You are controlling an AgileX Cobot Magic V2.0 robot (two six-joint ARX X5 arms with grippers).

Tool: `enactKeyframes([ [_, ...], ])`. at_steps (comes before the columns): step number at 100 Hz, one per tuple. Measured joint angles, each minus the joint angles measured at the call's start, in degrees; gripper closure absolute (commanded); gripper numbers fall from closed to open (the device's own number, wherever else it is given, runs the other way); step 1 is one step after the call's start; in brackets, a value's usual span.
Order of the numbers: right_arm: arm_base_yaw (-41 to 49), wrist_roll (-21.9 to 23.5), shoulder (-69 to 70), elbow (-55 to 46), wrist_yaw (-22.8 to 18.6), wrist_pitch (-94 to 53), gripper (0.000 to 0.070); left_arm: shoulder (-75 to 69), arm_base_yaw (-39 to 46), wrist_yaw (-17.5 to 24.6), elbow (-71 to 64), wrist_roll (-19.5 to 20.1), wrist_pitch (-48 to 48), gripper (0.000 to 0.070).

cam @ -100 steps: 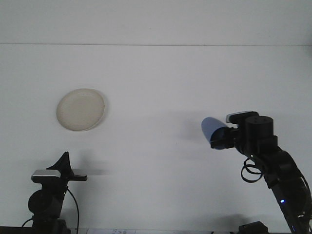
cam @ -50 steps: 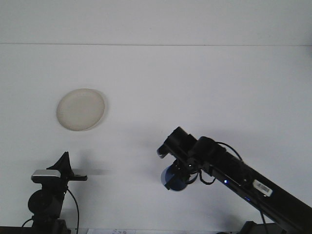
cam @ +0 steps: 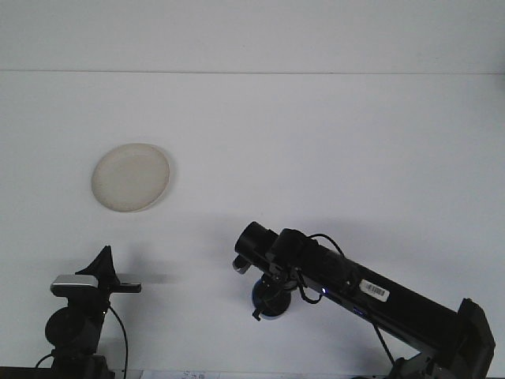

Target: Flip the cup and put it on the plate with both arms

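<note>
Now, left to right: our left pincer (cam: 101,264) sits parked at the near-left edge, unmoved; it is shut. Plate (cam: 131,177) lies bare, far left. Our right arm has swung from the right toward centre and dropped, its pincer (cam: 264,296) releasing the blue cup (cam: 268,302) onto the bench (cam: 331,142). Leaving the cup there looks next; open room all round.
</note>
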Motion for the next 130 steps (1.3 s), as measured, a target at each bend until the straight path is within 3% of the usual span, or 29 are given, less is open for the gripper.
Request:
enactKeyframes([
  [14, 0.00, -0.09, -0.22, 1.51, 0.39, -0.11, 0.0272, 0.00, 0.00, 0.00, 0.00, 0.00, 0.02, 0.0685],
  [26, 0.00, -0.11, -4.07, 2.58, 4.17, 0.87, 0.0271, 0.00, 0.00, 0.00, 0.00, 0.00, 0.00, 0.0685],
  [54, -0.09, 0.24, -28.04, 1.40, 10.10, 9.51, 0.0272, 0.00, 0.00, 0.00, 0.00, 0.00, 0.02, 0.0685],
  [73, 0.90, 1.31, -48.06, -13.27, 13.40, 20.50, 0.0272, 0.00, 0.00, 0.00, 0.00, 0.00, 0.02, 0.0685],
  [100, 1.09, 0.35, -74.36, -37.70, 13.62, 34.67, 0.0273, 0.00, 0.00, 0.00, 0.00, -0.11, 0.02, 0.0685],
  [110, 1.09, 0.11, -80.50, -41.88, 13.60, 36.15, 0.0273, 0.00, 0.00, 0.00, 0.00, -2.71, 0.04, 0.0685],
  [130, 1.09, -0.13, -84.02, -43.12, 13.60, 36.61, 0.0273, 0.00, 0.00, 0.00, 0.00, -12.37, 0.94, 0.0685],
])
